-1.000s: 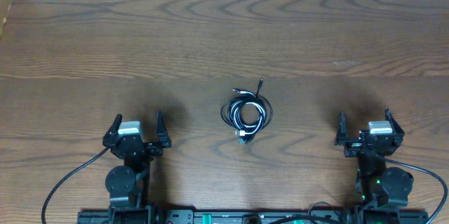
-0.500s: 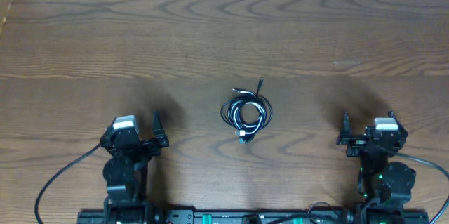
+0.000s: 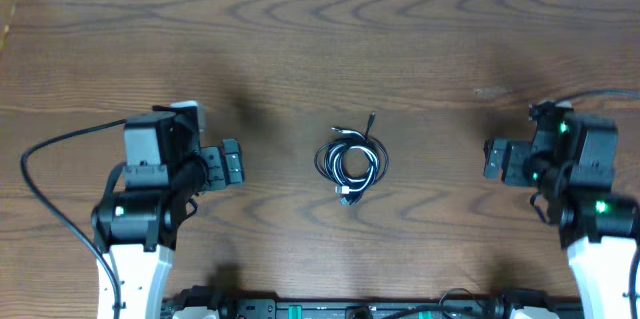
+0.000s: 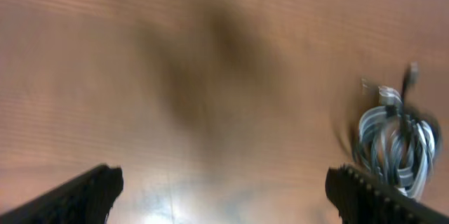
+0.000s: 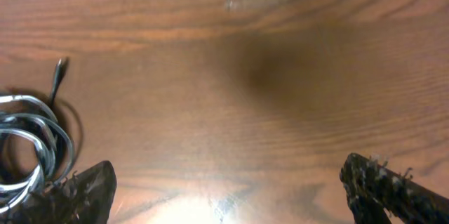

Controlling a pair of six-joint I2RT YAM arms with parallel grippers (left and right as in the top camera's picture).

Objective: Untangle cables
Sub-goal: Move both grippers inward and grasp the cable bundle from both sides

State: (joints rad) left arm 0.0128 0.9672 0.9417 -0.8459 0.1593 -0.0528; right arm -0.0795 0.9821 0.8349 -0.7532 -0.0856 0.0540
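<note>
- Cables [image 3: 350, 164] — black and white cords in one small coil — lie mid table [image 3: 300, 39], between the arms, well apart from both
- Left gripper [image 4: 223, 176] and right gripper [image 5: 228, 168] both spread wide, empty
- Likely light, limp, slippery; pinch the loose plug end [image 3: 371, 117] above the coil

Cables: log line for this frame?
stage: pre-grasp | cables: tangled coil, mid table, not held | left gripper: open, empty, apart from coil | right gripper: open, empty, apart from coil
</note>
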